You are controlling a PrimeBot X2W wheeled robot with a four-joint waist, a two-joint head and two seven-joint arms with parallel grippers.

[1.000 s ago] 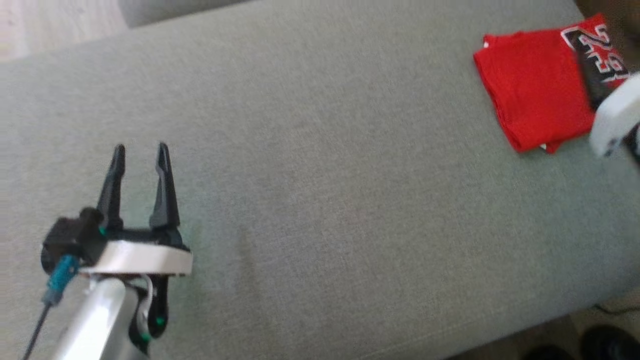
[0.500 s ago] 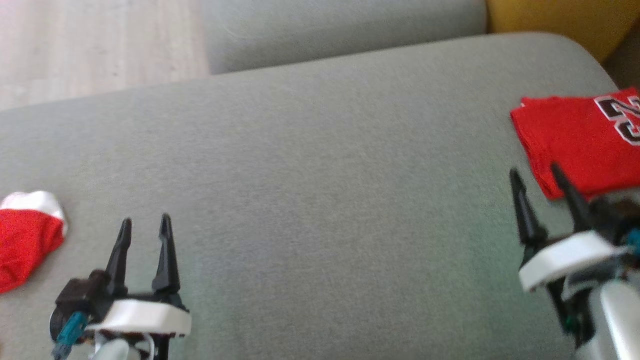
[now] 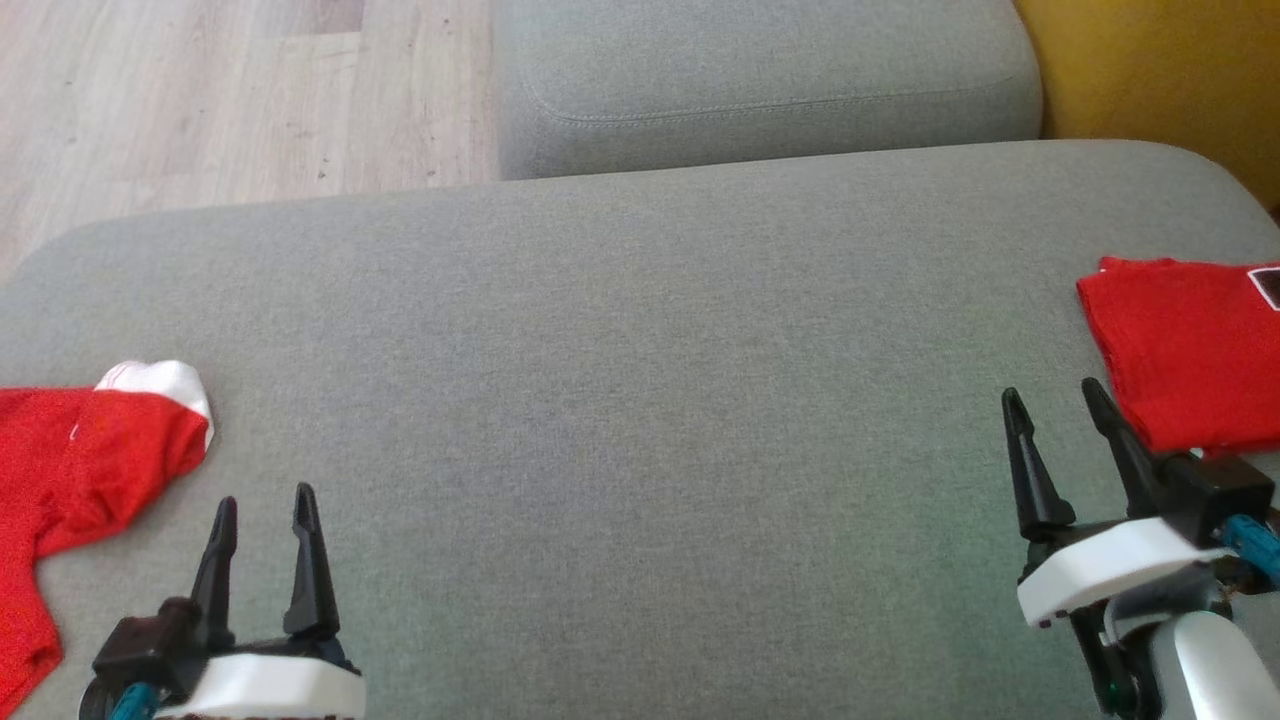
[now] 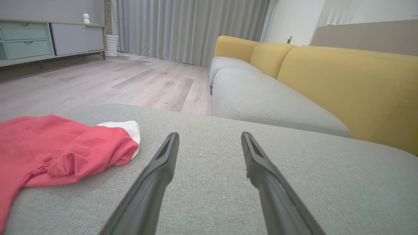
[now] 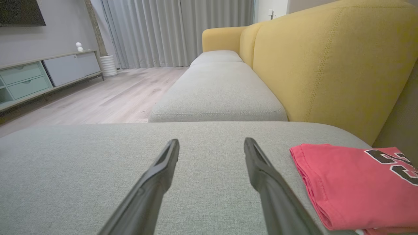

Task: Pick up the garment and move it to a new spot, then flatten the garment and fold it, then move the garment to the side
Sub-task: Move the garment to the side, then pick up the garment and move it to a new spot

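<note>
Both hang empty, fingers apart, over the cushion: left gripper near a crumpled shirt, right gripper beside a folded shirt.

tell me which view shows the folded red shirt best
The right wrist view: the folded red shirt lies close, its layered edge and black print clear. The head view cuts it off at the right edge. The left wrist view faces the crumpled red garment.
</note>
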